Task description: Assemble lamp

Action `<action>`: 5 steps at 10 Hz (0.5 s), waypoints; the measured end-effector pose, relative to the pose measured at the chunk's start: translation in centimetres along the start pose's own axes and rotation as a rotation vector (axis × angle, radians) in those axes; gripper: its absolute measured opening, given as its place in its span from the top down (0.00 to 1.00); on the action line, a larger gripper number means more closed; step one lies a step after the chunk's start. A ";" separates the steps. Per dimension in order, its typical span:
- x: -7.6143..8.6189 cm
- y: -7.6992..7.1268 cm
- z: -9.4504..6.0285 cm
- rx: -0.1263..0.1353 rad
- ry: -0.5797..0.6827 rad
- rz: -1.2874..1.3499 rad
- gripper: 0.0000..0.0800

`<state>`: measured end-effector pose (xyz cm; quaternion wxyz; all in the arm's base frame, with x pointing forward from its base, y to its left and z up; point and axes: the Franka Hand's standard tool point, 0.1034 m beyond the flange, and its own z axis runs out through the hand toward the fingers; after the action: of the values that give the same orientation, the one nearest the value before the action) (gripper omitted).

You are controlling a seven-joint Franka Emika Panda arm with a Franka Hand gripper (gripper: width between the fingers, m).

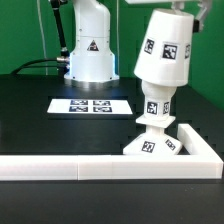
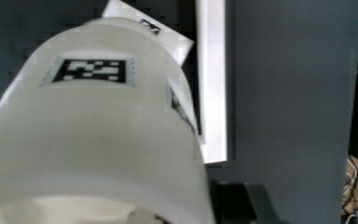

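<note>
The white tapered lamp shade [image 1: 162, 48] hangs tilted in the air at the exterior view's right, its wide end just over the round bulb [image 1: 158, 104]. The bulb stands upright on the flat square base [image 1: 154, 146], which sits in the corner of the white wall. My gripper [image 1: 177, 6] shows only at the top edge and holds the shade by its narrow end. In the wrist view the shade [image 2: 105, 130] fills most of the picture and hides part of my fingers. A tagged white part [image 2: 149, 24] peeks out beyond it.
The white L-shaped wall [image 1: 95, 165] runs along the front and up the exterior view's right side; it also shows in the wrist view [image 2: 211, 90]. The marker board [image 1: 90, 105] lies flat in the middle. The robot's base [image 1: 88, 45] stands behind it.
</note>
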<state>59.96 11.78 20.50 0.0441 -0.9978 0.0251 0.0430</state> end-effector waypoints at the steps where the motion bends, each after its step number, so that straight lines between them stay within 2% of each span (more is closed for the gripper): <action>1: 0.0 0.1 0.0 0.000 0.000 0.002 0.94; 4: 0.0 0.2 0.3 0.001 0.010 -0.005 0.94; 5: -0.7 0.6 1.4 0.002 0.055 -0.017 0.94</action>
<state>59.15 11.30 19.13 0.0448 -0.9987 0.0178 0.0151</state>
